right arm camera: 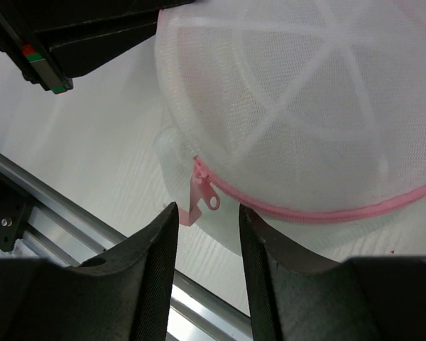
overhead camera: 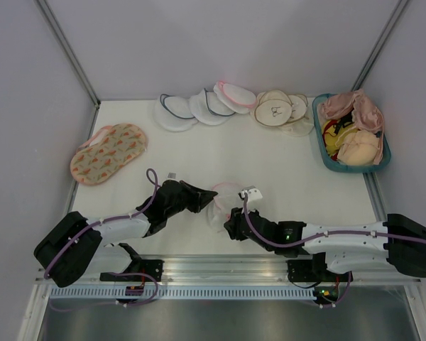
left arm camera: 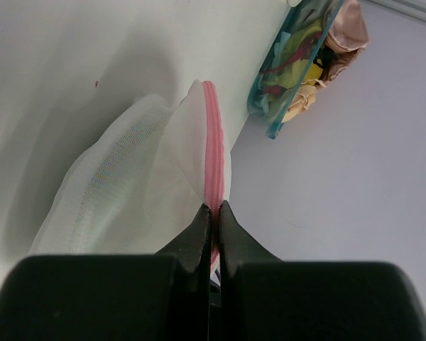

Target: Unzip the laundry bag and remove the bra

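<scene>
The laundry bag (overhead camera: 224, 195), a domed white mesh pouch with pink zipper trim, sits near the table's front between both arms. My left gripper (overhead camera: 211, 199) is shut on its pink zipper edge (left arm camera: 213, 153), pinching the rim. In the right wrist view the bag's dome (right arm camera: 305, 106) fills the top, and the pink zipper pull (right arm camera: 202, 202) hangs just above the gap of my right gripper (right arm camera: 207, 217), which is open and holds nothing. In the top view my right gripper (overhead camera: 231, 220) is just in front of the bag. The bra is hidden from view.
White pouches with dark blue trim (overhead camera: 192, 108) and another pink-trimmed pouch (overhead camera: 234, 94) lie at the back. An orange floral bag (overhead camera: 108, 152) lies at left. A teal basket (overhead camera: 319, 138) with peach bras and a yellow item stands at back right. The metal rail (right arm camera: 71, 220) runs close below.
</scene>
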{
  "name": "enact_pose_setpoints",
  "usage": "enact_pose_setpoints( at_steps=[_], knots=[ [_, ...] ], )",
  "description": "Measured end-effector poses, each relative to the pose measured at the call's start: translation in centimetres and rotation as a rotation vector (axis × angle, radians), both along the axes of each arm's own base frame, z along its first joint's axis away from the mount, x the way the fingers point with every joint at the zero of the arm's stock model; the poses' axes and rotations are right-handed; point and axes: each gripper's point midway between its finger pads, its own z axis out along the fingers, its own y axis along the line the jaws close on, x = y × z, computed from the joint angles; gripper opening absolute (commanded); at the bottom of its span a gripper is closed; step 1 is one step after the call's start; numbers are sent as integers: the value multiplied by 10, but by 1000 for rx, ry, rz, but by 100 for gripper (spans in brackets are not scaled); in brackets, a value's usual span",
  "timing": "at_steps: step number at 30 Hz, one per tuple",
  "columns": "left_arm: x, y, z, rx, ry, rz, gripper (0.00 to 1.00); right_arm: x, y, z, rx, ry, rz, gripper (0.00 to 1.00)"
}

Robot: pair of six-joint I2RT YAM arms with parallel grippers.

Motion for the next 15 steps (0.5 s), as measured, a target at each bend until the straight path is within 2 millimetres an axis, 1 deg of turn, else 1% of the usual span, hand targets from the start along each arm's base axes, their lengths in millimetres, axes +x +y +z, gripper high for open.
enact_pose_setpoints(
  at_steps=[4, 5, 8, 11, 12, 14, 15],
  knots=[
    [-2, -1, 0, -4, 3, -9, 2, 10, -1, -5, -23, -17, -14, 34],
    [-2, -1, 0, -4, 4, -12, 2, 12, -1, -6, -25, -21, -18, 34],
    [-2, -2, 0, -5, 4, -14, 2, 18, -2, -5, -30, -34, -26, 31],
    [-2, -2, 0, -5, 4, -14, 2, 22, -3, -2, -35, -48, -30, 23],
    [-2, -2, 0, -5, 4, -14, 2, 22, -4, -1, -34, -53, -30, 16],
    [-2, -2, 0, -5, 6, -16, 2, 23, -4, 2, -31, -62, -27, 8],
    [-3, -2, -1, -5, 7, -18, 2, 23, -4, 3, -27, -64, -27, 0]
  ],
)
